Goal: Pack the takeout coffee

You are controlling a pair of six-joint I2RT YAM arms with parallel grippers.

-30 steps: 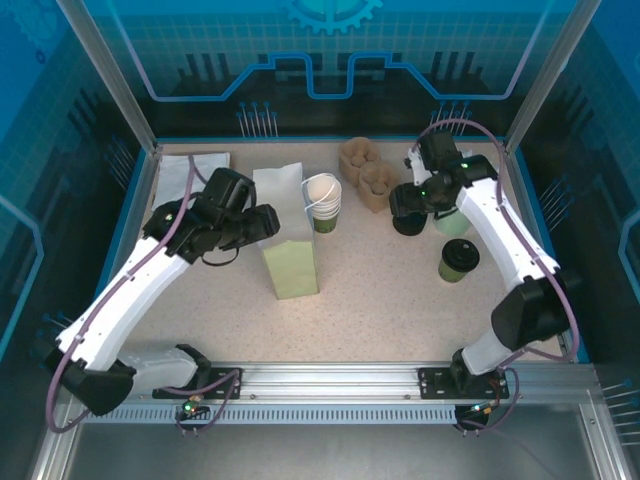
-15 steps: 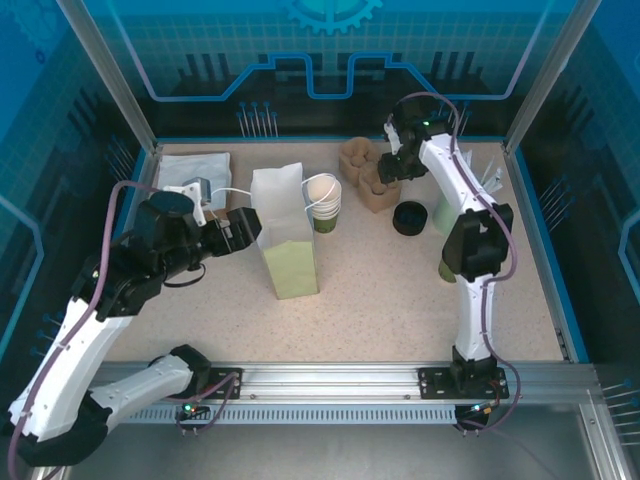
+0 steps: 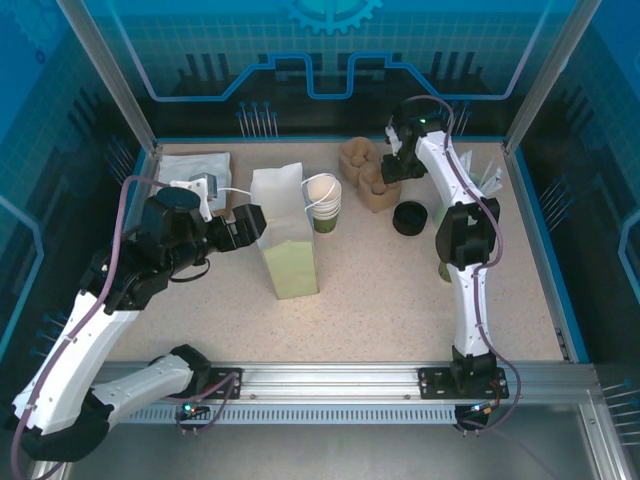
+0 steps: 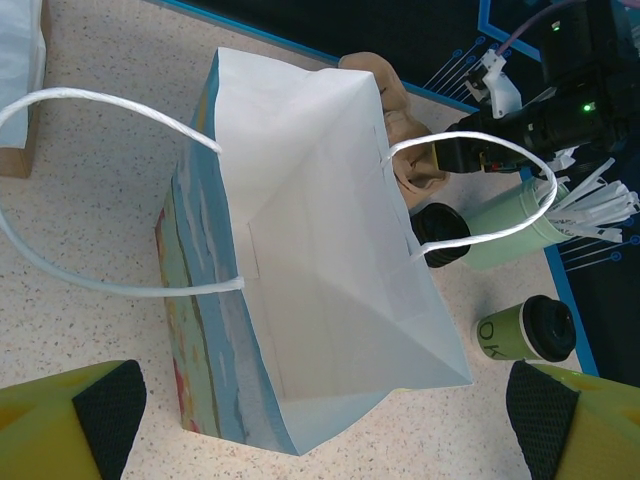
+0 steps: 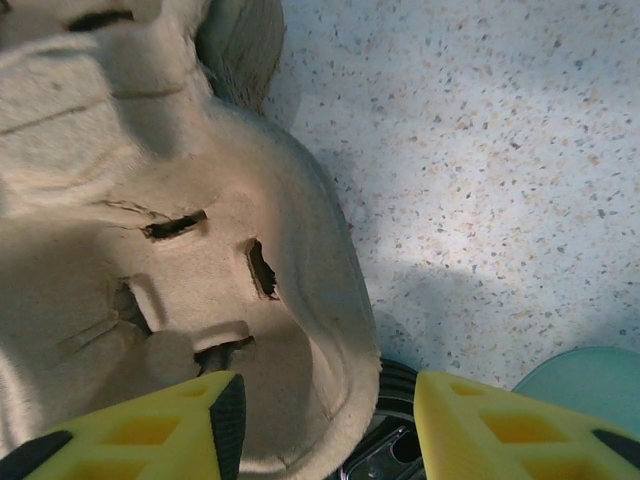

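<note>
Right gripper (image 5: 330, 430): 2 yellow fingers parted, straddling the rim of the pulp cup carrier (image 5: 150, 250). 1 finger sits over a cup well, 1 outside over the table (image 5: 480, 150). Not pinched on it, and contact can't be told. Nothing held.

Left gripper (image 3: 248, 226): spread wide, empty, just beside the paper bag (image 3: 287, 240) and looking into its open mouth. Bag reads as upright, handles flopped outward.

Takeout coffee (image 4: 525, 332): standing on the table right of the bag, dark top on, near the cup of white sticks (image 4: 520, 225). Well apart from both grippers. Loose black lid (image 3: 410, 217) lies between carrier and coffee.

Step, as I read it: fetching the carrier, with the coffee not yet packed. Next likely calls for closing squarely on the thin rim and lifting without snagging the neighbouring well, while the left steadies the bag mouth.
</note>
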